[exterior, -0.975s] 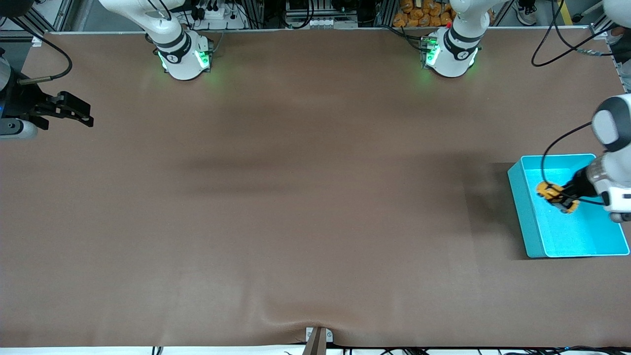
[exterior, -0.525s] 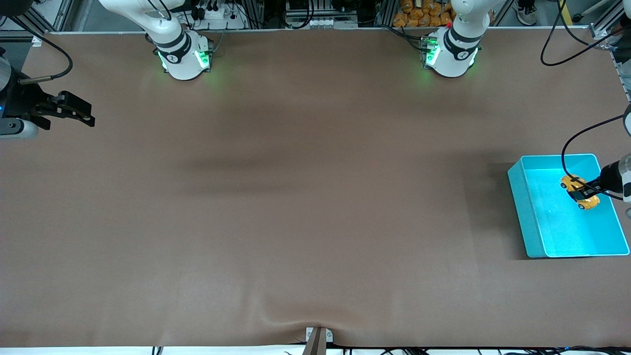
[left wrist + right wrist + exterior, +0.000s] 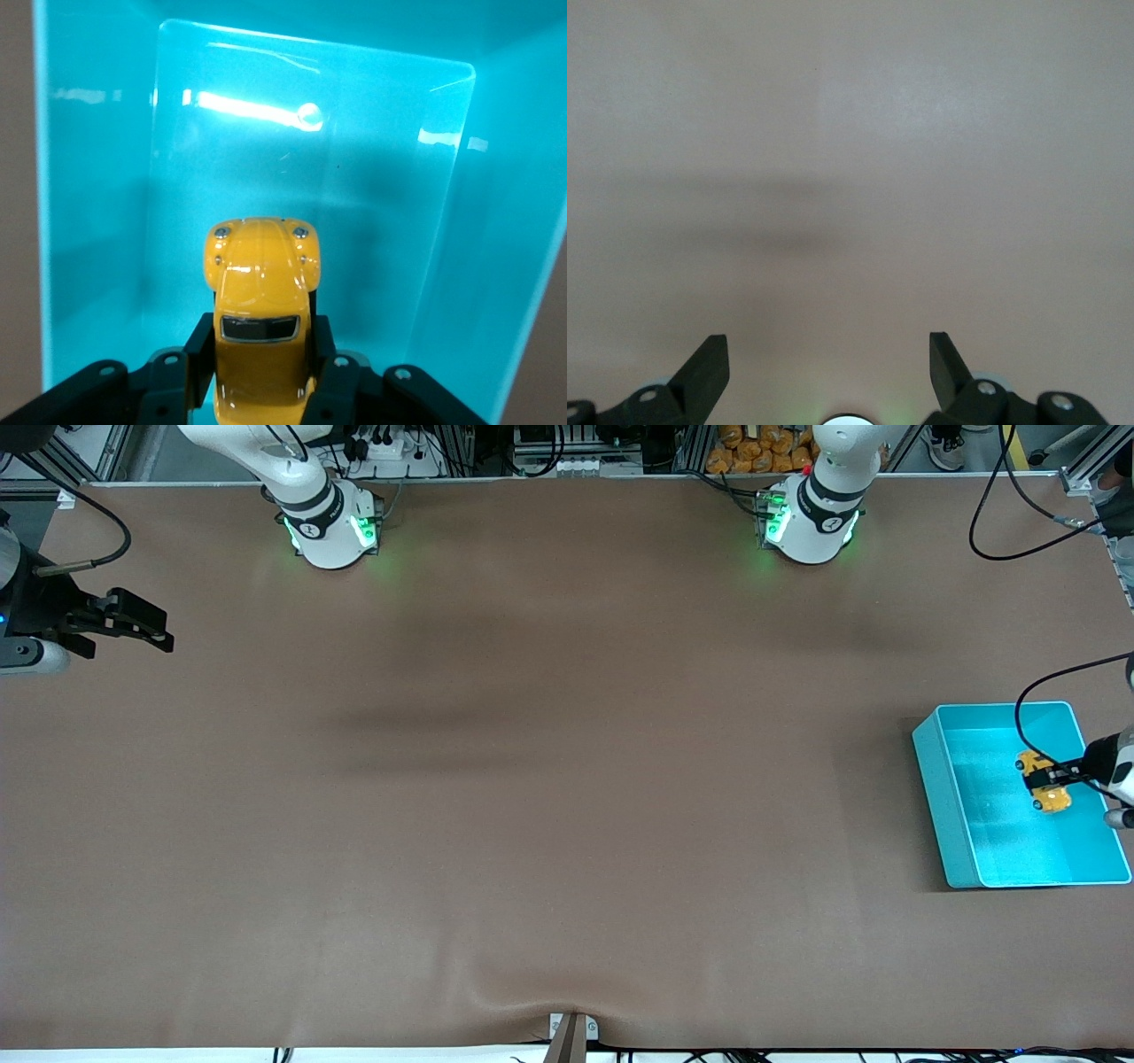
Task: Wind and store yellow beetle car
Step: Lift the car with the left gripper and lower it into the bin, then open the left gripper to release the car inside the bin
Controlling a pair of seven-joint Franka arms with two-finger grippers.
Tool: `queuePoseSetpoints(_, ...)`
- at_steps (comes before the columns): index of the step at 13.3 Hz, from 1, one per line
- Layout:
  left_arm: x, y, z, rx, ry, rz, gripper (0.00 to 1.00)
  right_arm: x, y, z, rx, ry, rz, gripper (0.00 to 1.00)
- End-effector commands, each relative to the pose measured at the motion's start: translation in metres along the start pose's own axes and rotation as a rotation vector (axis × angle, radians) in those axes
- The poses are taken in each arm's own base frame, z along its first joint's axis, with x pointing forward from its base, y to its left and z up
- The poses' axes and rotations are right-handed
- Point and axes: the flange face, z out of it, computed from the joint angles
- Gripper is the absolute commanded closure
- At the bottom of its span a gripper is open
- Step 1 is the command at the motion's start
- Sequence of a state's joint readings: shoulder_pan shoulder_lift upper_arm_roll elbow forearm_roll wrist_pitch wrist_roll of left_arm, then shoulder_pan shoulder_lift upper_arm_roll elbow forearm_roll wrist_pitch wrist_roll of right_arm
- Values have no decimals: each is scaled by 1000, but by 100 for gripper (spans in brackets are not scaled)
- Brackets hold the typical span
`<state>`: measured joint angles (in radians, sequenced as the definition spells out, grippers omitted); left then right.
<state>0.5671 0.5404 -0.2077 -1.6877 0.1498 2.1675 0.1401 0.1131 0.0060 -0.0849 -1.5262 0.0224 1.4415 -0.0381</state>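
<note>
Front view: my left gripper [image 3: 1054,778], clamped on the yellow beetle car [image 3: 1044,781], has shifted across the teal bin [image 3: 943,815] and dropped lower inside; release comes next, I judge. Right gripper [image 3: 146,627] waits spread wide, empty, over the table [image 3: 532,779].

The yellow beetle car [image 3: 261,305] has a glossy, smooth painted shell that catches highlights. The teal bin [image 3: 939,797] looks like smooth plastic, its floor shiny with glare. The brown table cover [image 3: 532,779] is matt and slightly rippled at its near edge.
</note>
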Motion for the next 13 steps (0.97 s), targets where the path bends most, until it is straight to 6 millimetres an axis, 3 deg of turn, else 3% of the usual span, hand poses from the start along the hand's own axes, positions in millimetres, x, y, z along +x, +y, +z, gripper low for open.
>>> queuePoseSetpoints(1, 10, 0, 16, -9, 30, 59, 100, 1, -1, -4, 32, 1, 16, 0)
queuePoseSetpoints(5, 9, -2, 37, -14, 21, 119, 100, 1, -2, -2, 42, -6, 16, 0)
queuePoseSetpoints(13, -14, 4, 79, 7, -41, 188, 100, 3, 2, 3, 42, -19, 21, 0)
